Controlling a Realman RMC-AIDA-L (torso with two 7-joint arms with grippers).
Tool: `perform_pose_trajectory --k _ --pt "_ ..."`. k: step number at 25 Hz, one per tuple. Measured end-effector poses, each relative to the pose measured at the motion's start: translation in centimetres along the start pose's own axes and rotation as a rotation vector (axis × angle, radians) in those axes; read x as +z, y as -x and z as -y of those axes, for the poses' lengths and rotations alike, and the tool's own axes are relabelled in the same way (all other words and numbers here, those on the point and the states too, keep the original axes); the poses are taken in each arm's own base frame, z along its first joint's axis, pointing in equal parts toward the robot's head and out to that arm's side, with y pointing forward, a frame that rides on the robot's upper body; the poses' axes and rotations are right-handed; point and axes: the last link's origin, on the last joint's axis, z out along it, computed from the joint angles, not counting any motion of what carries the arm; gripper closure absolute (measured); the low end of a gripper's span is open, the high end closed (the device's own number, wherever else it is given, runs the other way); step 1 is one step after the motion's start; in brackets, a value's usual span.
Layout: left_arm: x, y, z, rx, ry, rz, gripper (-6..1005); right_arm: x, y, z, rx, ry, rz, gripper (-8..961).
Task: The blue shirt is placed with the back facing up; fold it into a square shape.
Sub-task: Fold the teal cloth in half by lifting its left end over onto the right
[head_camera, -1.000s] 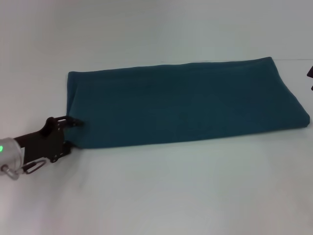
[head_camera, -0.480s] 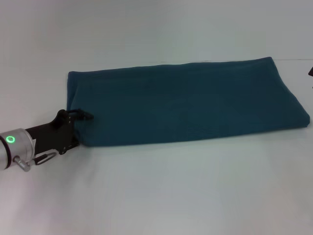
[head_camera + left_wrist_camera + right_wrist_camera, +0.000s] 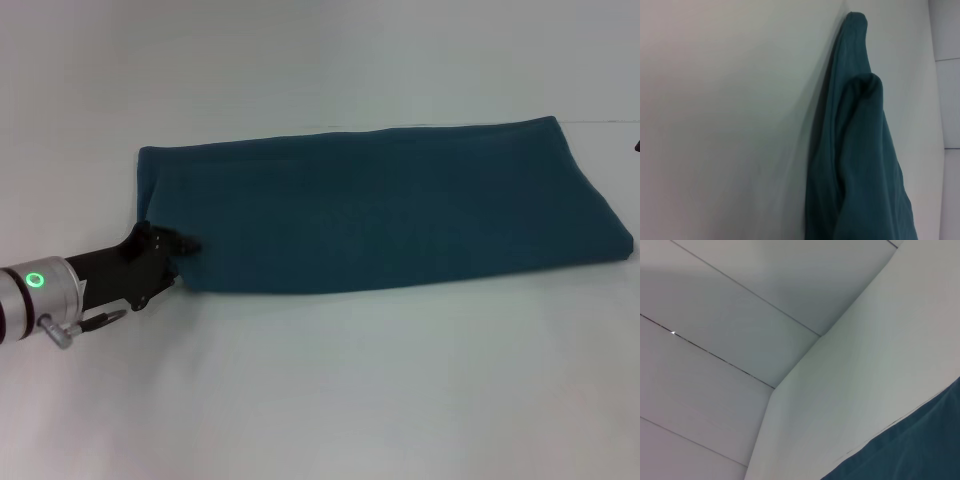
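Black fingers of the left gripper (image 3: pixel 183 246) are closing at the near-left corner of the blue shirt (image 3: pixel 380 210), still half open and not yet pinching the cloth where the folded layers meet. Compared with a second ago, the gripper has pushed further in over the fabric: its tips, which then sat at the very corner edge, now lie on the teal cloth, and the corner has bunched slightly around them. The silver wrist with its green ring light (image 3: pixel 36 280) has also come further into the head view from the lower left.

Beyond the gripper, the shirt lies as a long, narrow folded band across the white table (image 3: pixel 330 390), running from the left side toward the far right, its position otherwise unchanged. Only plain teal fabric faces up; no lettering, brand or label can be read anywhere on it. The left wrist view shows the shirt's (image 3: pixel 860 165) stacked folded edges rising off the table surface, without the fingers themselves.

At the right edge of the head view, a dark sliver near the shirt's far-right end is all that shows of the right arm; whether its gripper is spread or closed cannot be told. The right wrist view catches one corner of the shirt (image 3: pixel 920 450) against the table.
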Motion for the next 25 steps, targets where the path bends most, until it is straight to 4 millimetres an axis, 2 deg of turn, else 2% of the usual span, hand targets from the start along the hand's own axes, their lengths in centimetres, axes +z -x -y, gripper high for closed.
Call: perform_pose_trajectory --k 2,5,10,17,25 --pt "-0.2 0.0 0.1 0.005 0.004 0.002 528 -0.1 0.0 0.1 0.002 -0.001 0.0 267" --pt "-0.4 0.0 0.1 0.02 0.012 0.005 753 -0.1 -0.1 0.2 0.009 -0.005 0.002 267" --pt "-1.0 -0.2 0.0 0.082 0.025 0.007 941 -0.1 -0.3 0.3 0.016 -0.005 0.002 267" --pt "-3.5 -1.9 0.8 0.176 0.005 -0.042 941 -0.1 -0.3 0.2 0.026 0.001 -0.003 267" --pt "-8.5 -5.1 2.4 0.232 -0.055 -0.165 941 0.2 -0.6 0.3 0.048 -0.005 -0.006 267"
